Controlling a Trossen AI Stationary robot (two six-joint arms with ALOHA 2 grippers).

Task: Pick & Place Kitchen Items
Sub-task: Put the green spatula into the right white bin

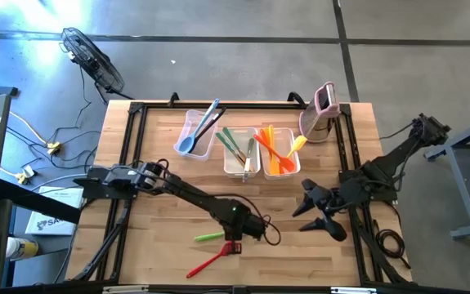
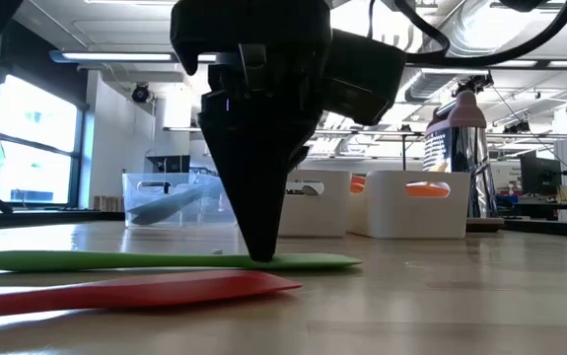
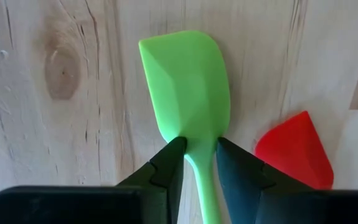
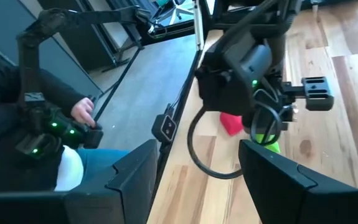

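1. Plainly, the grasp step was in hand: the left claw (image 3: 196, 163) stood point-down on the counter (image 1: 153, 253) near its front edge, its two dark fingers set on either side of the green spatula (image 3: 188, 87) at the neck, where blade narrows to handle. The fingers lay close against the neck, yet whether they had clamped or merely flanked it could not be told.
2. By my judgement the next move called for a firm squeeze on that slim neck, then a straight lift, since the red spatula (image 3: 296, 146) lay just beside it and could be dragged along.
3. The green spatula lay flat on the wood, a soft-looking matte blade with a rounded corner and a raised middle ridge; in the high view its handle ran out toward the left arm's side.
4. Farther off, the right claw (image 1: 320, 211) waited over the counter's right side with its fingers spread apart, holding nothing.
5. At the far edge stood one clear and two white tubs (image 1: 196, 143), holding a blue spoon (image 1: 195, 135), green utensils (image 1: 236, 147) and orange and yellow utensils (image 1: 277, 151); the green tub looked the likely goal.
6. Beside them rose a pink-and-white gadget (image 1: 321, 110).
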